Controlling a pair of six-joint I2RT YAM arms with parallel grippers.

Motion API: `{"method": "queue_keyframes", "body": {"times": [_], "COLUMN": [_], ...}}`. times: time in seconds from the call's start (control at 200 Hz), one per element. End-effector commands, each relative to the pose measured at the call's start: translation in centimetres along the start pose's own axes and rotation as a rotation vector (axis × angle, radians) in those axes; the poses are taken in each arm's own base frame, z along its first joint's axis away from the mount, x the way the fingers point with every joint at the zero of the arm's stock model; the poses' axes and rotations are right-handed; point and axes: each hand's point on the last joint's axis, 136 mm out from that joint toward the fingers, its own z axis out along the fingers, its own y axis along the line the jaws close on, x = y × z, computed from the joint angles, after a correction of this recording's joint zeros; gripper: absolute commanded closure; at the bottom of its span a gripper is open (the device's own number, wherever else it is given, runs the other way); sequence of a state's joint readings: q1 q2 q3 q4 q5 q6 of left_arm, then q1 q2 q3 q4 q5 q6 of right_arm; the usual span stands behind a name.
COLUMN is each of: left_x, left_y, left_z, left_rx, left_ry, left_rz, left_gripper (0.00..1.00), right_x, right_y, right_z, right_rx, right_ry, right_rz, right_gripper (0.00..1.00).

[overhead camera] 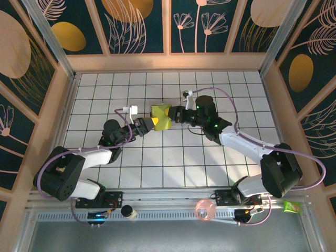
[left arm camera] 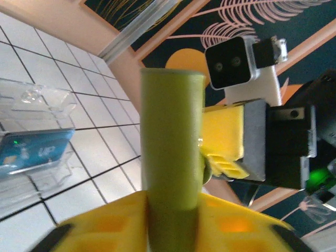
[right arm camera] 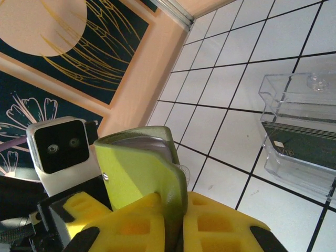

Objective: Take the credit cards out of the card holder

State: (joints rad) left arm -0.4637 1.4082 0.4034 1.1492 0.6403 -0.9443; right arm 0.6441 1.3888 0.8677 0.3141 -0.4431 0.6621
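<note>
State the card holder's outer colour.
The card holder is olive green, clearest in the left wrist view.

Overhead looks down; wrist views close, facing across shared card holder (left arm camera: 170, 157).

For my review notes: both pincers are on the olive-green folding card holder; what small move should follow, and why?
Probably ease the left pincer and right pincer slightly apart: each seems clamped on a side of the olive-green folding card holder, which is only barely open.

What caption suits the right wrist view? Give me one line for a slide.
Right tool grips the olive-green card holder; a clear plastic box sits on the tiled table beyond.
</note>
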Motion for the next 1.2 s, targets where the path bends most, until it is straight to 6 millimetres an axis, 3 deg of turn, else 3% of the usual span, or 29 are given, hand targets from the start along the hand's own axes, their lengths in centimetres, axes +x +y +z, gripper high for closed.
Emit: {"method": "queue_keyframes", "body": {"times": [0.0,0.1,0.185,0.305,0.41,0.711,0.916,1.011,1.196], "left_x": [-0.6,-0.9,-1.3,-2.1,-2.6,-3.0,-3.1,-3.2,-3.6], "left_y": [-2.2,-2.0,-1.5,-1.2,-1.1,-1.7,-1.8,-1.9,-2.3], "left_z": [0.6,0.3,0.1,-0.4,-0.9,-1.3,-1.5,-1.5,-1.7], "left_rx": [0.057,0.029,-0.024,-0.096,-0.142,-0.145,-0.155,-0.156,-0.15], "left_ry": [0.0,-0.02,-0.041,-0.071,-0.095,-0.11,-0.115,-0.117,-0.134], "left_rz": [0.053,0.057,0.059,0.073,0.092,0.094,0.101,0.105,0.118], "left_gripper": [0.89,1.0,1.0,1.0,1.0,1.0,1.0,1.0,1.0], "right_x": [-1.7,-2.5,-3.2,-3.7,-3.2,-1.4,-0.5,0.1,0.6], "right_y": [2.0,1.0,0.4,0.3,0.5,2.0,0.5,-0.1,-1.0], "right_z": [-0.1,-1.0,-2.2,-3.6,-3.2,0.0,0.9,1.2,1.2], "right_rx": [-0.017,0.076,0.144,0.189,0.243,0.276,0.357,0.373,0.406], "right_ry": [-0.052,-0.094,-0.137,-0.187,-0.179,-0.107,-0.071,-0.048,-0.034], "right_rz": [-0.032,-0.049,-0.065,-0.094,-0.137,-0.24,-0.252,-0.252,-0.26], "right_gripper": [0.78,0.6,0.49,0.42,0.39,0.38,0.49,0.6,0.66]}}
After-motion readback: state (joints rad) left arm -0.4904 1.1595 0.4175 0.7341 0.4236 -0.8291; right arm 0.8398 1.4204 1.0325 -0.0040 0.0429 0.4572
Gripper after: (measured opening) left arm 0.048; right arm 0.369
